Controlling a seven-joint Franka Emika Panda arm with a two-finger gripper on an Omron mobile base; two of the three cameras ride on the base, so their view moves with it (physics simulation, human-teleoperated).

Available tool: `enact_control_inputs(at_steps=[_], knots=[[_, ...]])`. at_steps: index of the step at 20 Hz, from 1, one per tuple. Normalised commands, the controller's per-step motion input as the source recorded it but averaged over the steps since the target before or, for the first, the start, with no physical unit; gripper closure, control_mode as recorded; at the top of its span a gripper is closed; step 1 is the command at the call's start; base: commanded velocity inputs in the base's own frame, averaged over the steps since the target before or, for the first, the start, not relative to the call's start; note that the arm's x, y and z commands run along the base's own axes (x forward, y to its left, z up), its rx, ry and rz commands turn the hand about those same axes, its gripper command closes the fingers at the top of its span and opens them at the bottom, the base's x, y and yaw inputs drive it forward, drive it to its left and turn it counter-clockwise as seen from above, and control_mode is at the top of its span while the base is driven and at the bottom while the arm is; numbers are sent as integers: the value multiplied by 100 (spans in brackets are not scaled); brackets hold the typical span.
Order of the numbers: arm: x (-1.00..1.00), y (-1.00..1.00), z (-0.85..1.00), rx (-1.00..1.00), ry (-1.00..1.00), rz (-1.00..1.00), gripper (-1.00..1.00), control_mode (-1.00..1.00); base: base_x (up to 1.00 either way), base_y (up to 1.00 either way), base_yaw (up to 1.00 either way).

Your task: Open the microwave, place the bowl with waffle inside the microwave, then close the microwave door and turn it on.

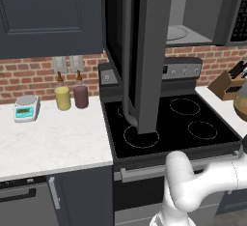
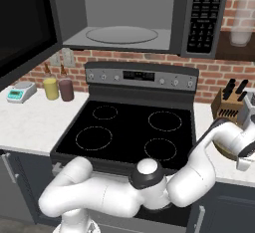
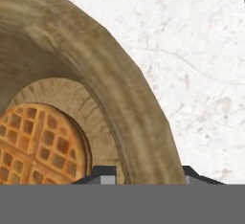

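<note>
Straddling the rim of the bowl [image 3: 119, 98], the pincer [image 3: 146, 173] is seen in the hand view with one dark fingertip inside the wall and one outside it. Whether the rim is already pinched cannot be told. A waffle [image 3: 38, 146] is seen lying flat on the bowl's bottom. The bowl is set on the white marbled bench [image 3: 201, 74], to the right of the stove [image 2: 124, 127]. The microwave [image 2: 149, 18] is mounted above the stove, and its door [image 1: 144, 51] is swung fully open, so that the pale cavity and the round glass plate [image 2: 122, 34] are exposed. A knife block [image 2: 229, 105] is located at the brick wall, near the arm's wrist.
</note>
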Motion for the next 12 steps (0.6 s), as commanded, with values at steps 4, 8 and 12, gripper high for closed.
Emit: enact_control_inputs(at_steps=[4, 8, 12], knots=[[8, 0, -40, -4, 0, 0, 100, -100, 0, 0, 0], [-24, 0, -6, 2, -14, -1, 100, -100, 0, 0, 0], [-87, 21, 18, 4, -41, 0, 100, -100, 0, 0, 0]])
